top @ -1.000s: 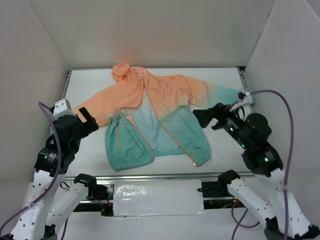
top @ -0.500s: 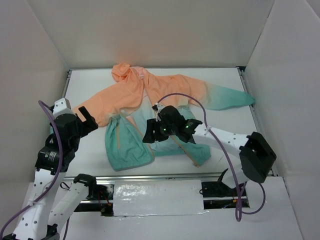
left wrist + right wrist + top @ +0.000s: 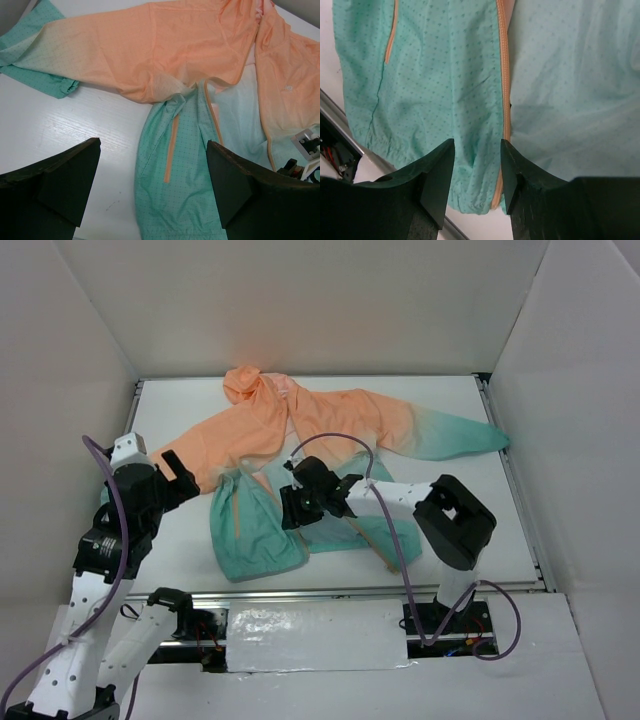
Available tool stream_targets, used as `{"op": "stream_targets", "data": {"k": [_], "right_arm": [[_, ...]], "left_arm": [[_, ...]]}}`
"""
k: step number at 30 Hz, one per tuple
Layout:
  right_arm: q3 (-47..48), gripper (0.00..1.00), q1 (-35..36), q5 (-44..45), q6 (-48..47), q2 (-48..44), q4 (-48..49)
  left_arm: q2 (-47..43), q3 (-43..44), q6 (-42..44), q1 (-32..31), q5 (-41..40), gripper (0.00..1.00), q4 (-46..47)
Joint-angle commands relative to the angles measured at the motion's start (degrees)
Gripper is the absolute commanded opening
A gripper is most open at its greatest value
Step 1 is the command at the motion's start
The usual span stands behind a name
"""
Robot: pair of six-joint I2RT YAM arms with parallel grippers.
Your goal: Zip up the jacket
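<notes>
The jacket lies open and flat on the white table, peach-orange at the hood and shoulders and teal at the hem. My right gripper reaches across to the hem of its left front panel. In the right wrist view, the right gripper is half narrowed but still open. It straddles a teal fabric fold just left of the orange front zipper edge. My left gripper hovers at the left of the jacket. In the left wrist view, the left gripper is wide open above the teal panel, holding nothing.
An orange pocket zipper runs down the left panel. The table's front metal rail lies just below the hem. White enclosure walls close in both sides and the back. The right arm's cable loops over the jacket.
My right arm swung from the table's right side across to the jacket's left front hem, and its jaws narrowed. The left arm has barely shifted.
</notes>
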Motion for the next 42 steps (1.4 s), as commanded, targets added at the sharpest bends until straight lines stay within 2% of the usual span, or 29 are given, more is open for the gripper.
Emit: {"op": "stream_targets", "data": {"k": [1,11,17,22,24,26,27,32,35,39,42], "right_arm": [[2.7,0.49,-0.6,1.4,-3.1,1.4,0.2],[3.4,0.48,-1.4,-0.4,-3.2,5.1,1.5],[3.7,0.33,-1.4,-1.1,-3.4,5.7,1.7],[4.0,0.28,-1.4,-1.6,-3.3,5.5,1.9],[4.1,0.21,-1.4,-1.5,-3.3,5.3,1.9],[4.3,0.02,-1.4,-1.3,-3.0,4.9,1.6],[4.3,0.0,-1.4,-1.2,-2.8,4.7,1.4],[3.9,0.0,-1.4,-3.3,-2.0,2.1,1.2],[2.0,0.0,-1.4,-8.8,0.6,-1.0,3.8],[-1.1,0.0,-1.5,-15.9,6.6,-4.6,12.7],[-6.3,0.0,-1.6,-17.2,16.4,-9.3,22.7]], "left_arm": [[-0.2,0.5,1.8,0.5,1.3,0.99,2.8],[0.1,0.5,2.1,0.5,2.0,0.99,2.9],[0.1,0.4,2.3,0.5,2.4,0.99,3.1],[0.1,0.5,2.4,0.5,2.6,0.99,3.2],[-0.1,0.4,2.4,0.5,2.7,0.99,3.1],[0.0,0.4,2.4,0.5,2.8,0.99,3.2],[0.0,0.4,2.5,0.5,2.8,1.0,3.2],[0.0,0.4,2.5,0.5,2.8,1.0,3.2],[-0.2,0.4,2.5,0.5,2.8,1.0,3.2],[-0.6,0.4,2.2,0.5,3.5,0.99,3.2],[-2.0,-0.6,2.8,0.5,9.6,0.99,4.8]]}}
